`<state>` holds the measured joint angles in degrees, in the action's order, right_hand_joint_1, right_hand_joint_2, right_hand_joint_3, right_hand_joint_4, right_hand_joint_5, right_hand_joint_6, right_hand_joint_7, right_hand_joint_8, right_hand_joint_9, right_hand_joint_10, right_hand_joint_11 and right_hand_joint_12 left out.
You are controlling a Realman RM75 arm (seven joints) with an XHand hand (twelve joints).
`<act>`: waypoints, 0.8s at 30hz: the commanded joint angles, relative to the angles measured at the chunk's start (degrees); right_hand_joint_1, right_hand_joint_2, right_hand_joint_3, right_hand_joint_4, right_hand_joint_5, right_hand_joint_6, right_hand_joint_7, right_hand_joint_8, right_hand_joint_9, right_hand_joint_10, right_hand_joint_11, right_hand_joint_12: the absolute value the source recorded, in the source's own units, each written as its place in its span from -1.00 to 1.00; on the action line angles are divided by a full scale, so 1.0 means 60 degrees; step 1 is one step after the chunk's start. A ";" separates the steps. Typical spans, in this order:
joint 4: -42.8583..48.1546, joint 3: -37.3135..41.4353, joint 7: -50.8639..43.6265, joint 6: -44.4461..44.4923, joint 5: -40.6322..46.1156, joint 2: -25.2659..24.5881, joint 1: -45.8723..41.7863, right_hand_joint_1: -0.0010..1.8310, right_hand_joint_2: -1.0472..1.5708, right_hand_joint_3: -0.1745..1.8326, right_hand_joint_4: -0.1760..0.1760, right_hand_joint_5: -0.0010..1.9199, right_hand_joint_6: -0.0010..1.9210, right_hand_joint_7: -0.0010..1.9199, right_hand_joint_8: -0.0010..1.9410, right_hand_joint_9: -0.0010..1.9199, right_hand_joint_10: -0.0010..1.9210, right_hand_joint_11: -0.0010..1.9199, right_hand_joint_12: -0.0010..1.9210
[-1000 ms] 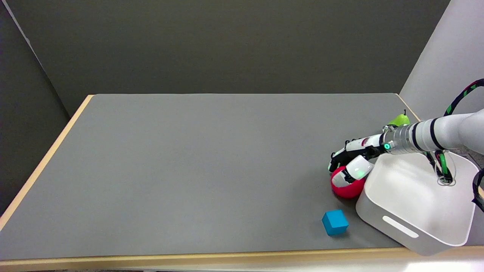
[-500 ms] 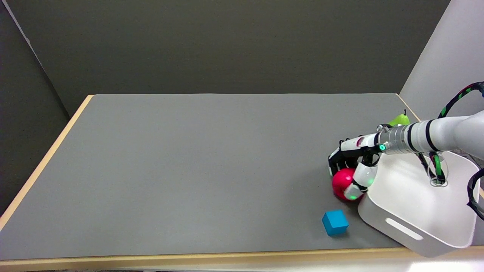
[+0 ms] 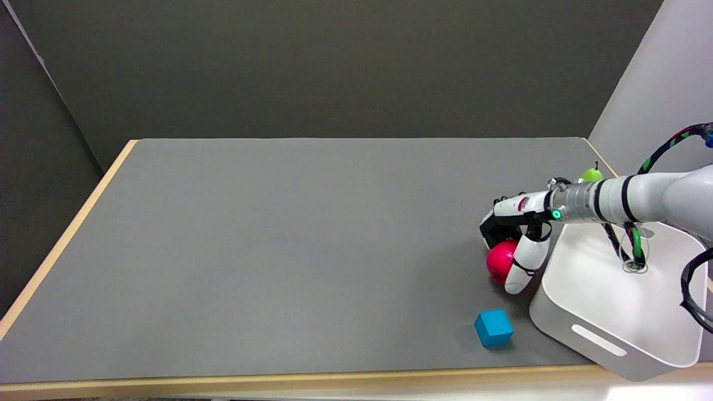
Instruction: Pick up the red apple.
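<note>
The red apple (image 3: 499, 260) is at the table's right side, just left of the white bin. My right hand (image 3: 515, 239) reaches in from the right and wraps over it. The dark fingers (image 3: 489, 231) curl down the apple's far left side and the white thumb (image 3: 522, 264) presses its near right side, so the hand grips the apple. The apple's top and right are hidden by the hand. I cannot tell whether the apple still touches the table.
A white bin (image 3: 607, 345) stands at the near right corner, close against the thumb. A blue cube (image 3: 493, 328) lies in front of the apple. A green pear (image 3: 591, 174) sits behind the arm near the table's right edge (image 3: 604, 159).
The thumb swung from the apple's top down to its near right side and the fingers closed around it. Hand and apple shifted a little left and up in the picture. The bin slid slightly right.
</note>
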<state>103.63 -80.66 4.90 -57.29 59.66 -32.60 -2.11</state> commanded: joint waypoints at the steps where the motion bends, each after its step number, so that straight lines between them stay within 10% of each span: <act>1: -0.0042 0.0084 -0.0455 0.2272 -0.0017 -0.0128 0.0197 0.21 0.72 -0.46 -0.82 -0.39 0.53 -0.43 1.00 -0.23 1.00 -0.57 0.59; 24: 0.0054 0.2582 -0.3557 0.6268 -0.0319 -0.0082 0.0472 0.43 0.62 -0.28 -0.97 -0.39 0.58 -0.42 0.76 -0.29 1.00 -0.48 0.63</act>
<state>103.55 -76.31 -5.09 -34.08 59.58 -32.90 1.52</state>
